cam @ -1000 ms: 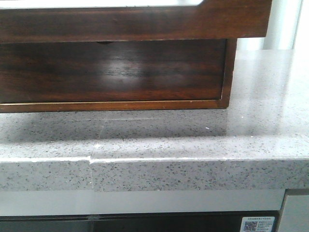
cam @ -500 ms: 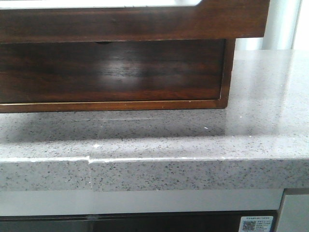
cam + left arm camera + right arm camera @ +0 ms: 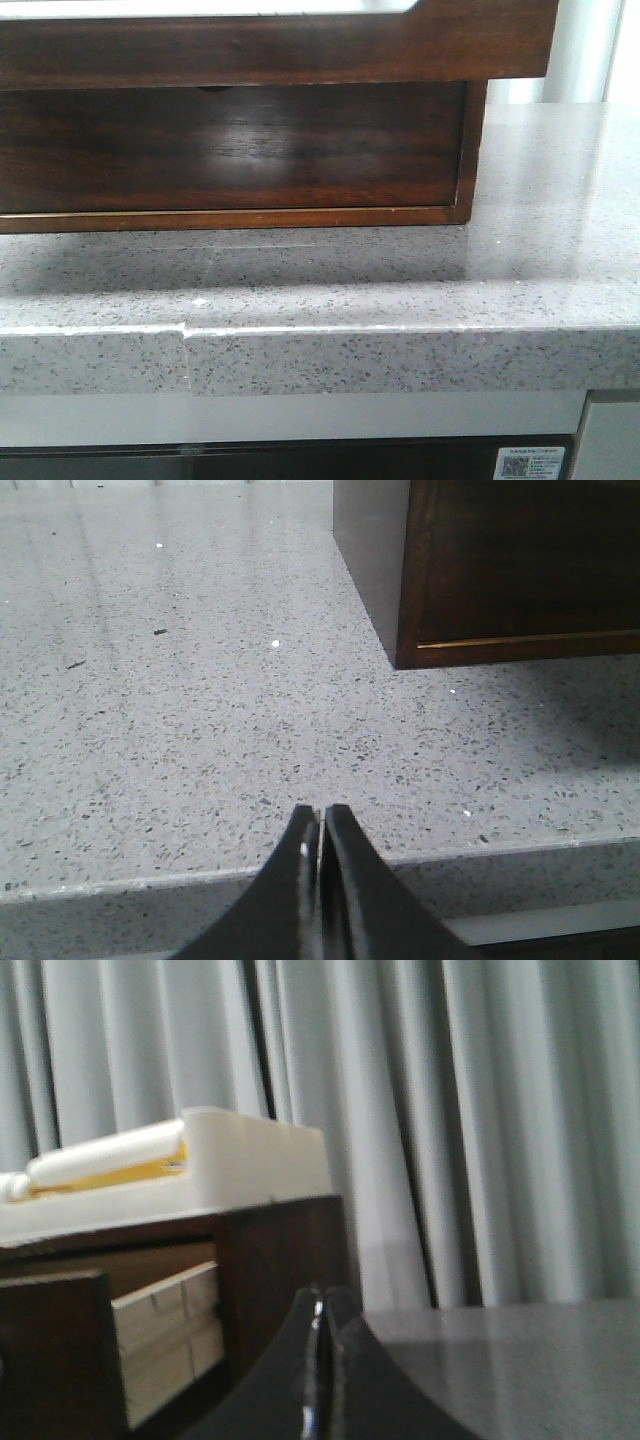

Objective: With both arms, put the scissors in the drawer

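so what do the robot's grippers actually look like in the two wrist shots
Only the fingertips show. The left gripper has two glossy black fingers that curve outward toward the base and taper to narrow tips, with small light glints near the tips. The right gripper looks the same: smooth black, flared at the base, slim at the tips. No cables, labels or markings are visible, and the arms themselves are out of view.

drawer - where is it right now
In the front view the drawer juts forward, open, across the top left, above the speckled grey counter; the right wrist view shows its pale side.
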`<action>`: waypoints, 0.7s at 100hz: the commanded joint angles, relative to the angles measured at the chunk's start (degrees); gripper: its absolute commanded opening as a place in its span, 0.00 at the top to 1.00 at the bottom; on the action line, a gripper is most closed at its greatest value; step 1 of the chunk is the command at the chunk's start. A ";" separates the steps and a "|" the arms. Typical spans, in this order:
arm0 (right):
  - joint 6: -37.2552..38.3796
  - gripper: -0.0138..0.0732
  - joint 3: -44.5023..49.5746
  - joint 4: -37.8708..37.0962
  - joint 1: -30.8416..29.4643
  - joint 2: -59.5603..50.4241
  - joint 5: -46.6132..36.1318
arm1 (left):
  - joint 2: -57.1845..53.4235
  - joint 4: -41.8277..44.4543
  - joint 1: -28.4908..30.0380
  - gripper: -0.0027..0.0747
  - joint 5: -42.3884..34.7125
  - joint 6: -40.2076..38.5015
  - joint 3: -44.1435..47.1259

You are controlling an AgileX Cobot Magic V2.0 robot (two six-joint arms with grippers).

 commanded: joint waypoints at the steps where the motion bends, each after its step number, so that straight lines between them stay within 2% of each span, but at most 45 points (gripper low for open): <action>1: 0.90 0.91 1.48 -2.21 -2.97 -0.80 2.79 | -1.60 0.05 0.16 0.99 -4.05 -0.14 1.25; 10: 1.05 0.91 1.58 -3.57 -5.60 -2.59 9.65 | -1.60 0.05 0.16 0.99 -4.05 -0.14 1.25; 25: 5.46 0.91 1.58 -7.61 -9.27 -5.09 23.02 | -1.60 0.05 0.16 0.99 -4.05 -0.14 1.25; 47: 5.37 0.91 1.58 -11.18 -10.79 -5.09 36.72 | -1.60 0.05 0.16 0.99 -4.05 -0.14 1.25; 56: 3.25 0.91 1.58 -10.87 -10.88 -5.09 40.60 | -1.60 0.05 0.16 0.99 -4.05 -0.14 1.25; 70: -0.77 0.91 1.58 -7.50 -10.88 -5.09 40.48 | -1.60 0.05 0.16 0.99 -4.05 -0.14 1.25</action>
